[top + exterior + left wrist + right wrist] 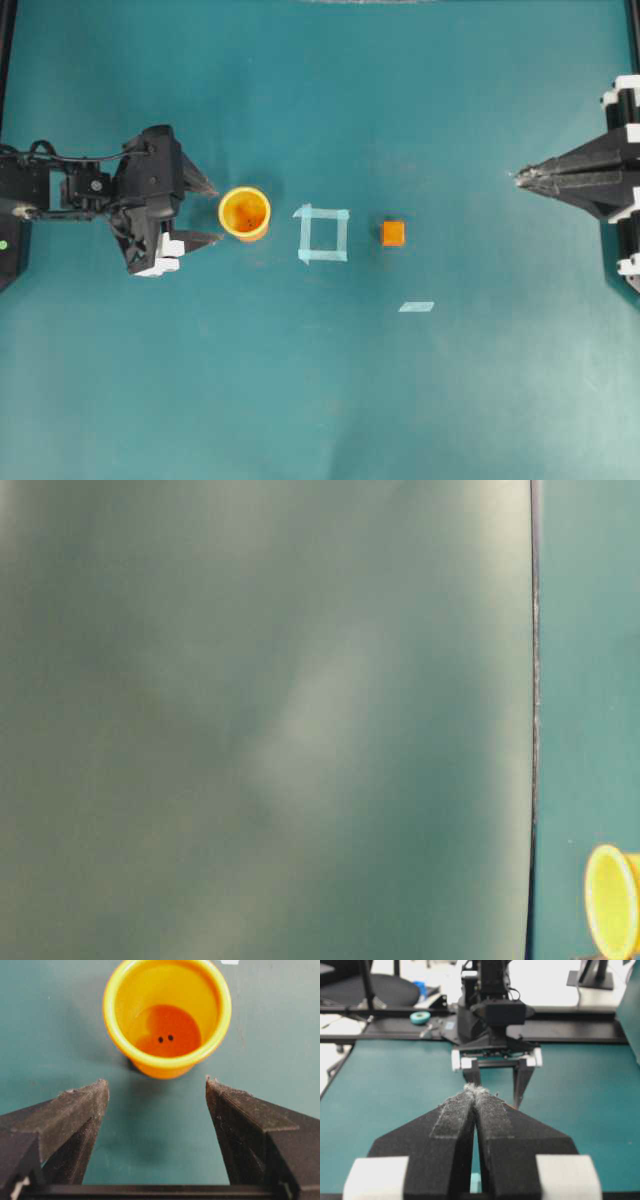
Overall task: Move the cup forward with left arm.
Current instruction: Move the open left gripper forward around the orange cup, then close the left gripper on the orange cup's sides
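The orange-yellow cup [245, 213] stands upright on the teal table, left of a tape square. My left gripper [214, 213] is open, its two fingertips just short of the cup's left side, apart from it. In the left wrist view the cup [167, 1015] is centred just beyond the open gripper [157, 1085] and nothing is between the jaws. The cup's rim shows at the corner of the table-level view [612, 900]. My right gripper [520, 178] is shut and empty at the far right; it also shows in the right wrist view [476, 1091].
A pale blue tape square [323, 234] lies right of the cup. A small orange cube [393, 233] sits beyond it, and a loose tape strip [416, 307] lies below that. The table-level view is mostly a blurred grey-green surface.
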### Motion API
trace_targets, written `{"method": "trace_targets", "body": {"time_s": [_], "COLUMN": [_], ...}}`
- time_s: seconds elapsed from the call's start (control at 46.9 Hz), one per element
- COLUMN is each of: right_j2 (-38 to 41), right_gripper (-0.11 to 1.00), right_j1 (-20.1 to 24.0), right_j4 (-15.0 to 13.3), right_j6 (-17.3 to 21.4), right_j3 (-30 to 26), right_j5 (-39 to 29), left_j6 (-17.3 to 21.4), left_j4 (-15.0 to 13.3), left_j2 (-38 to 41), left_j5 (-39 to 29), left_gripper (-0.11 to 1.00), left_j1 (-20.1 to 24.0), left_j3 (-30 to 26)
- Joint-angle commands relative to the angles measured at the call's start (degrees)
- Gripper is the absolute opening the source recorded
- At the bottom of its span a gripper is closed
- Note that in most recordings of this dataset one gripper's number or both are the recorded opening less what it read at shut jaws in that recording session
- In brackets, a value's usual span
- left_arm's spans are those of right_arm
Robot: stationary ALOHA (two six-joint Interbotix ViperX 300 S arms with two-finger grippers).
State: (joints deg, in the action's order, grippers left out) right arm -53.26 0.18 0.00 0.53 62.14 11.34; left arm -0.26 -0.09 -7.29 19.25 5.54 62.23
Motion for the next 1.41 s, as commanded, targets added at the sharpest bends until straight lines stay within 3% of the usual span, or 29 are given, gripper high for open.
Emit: {"method": "trace_targets", "body": {"time_s": [0.0, 0.469, 1.385], "right_j2": [0.09, 0.09, 0.09], "right_gripper": [0.0, 0.0, 0.0], "right_j1": [0.09, 0.09, 0.09], "right_j4": [-0.09, -0.09, 0.09], "right_j6": [-0.09, -0.09, 0.09], "right_j3": [-1.85, -2.02, -2.55], "right_j5": [-0.09, -0.26, -2.64], "left_j6": [-0.09, -0.09, 0.26], "left_j4": [-0.09, -0.18, -0.09], "left_j2": [0.18, 5.63, 9.05], "left_j5": [0.62, 1.76, 7.56], "left_gripper": [0.76, 0.77, 0.73], "left_j1": [-0.09, -3.16, -1.76], "left_j3": [-1.93, -5.54, -8.26]}}
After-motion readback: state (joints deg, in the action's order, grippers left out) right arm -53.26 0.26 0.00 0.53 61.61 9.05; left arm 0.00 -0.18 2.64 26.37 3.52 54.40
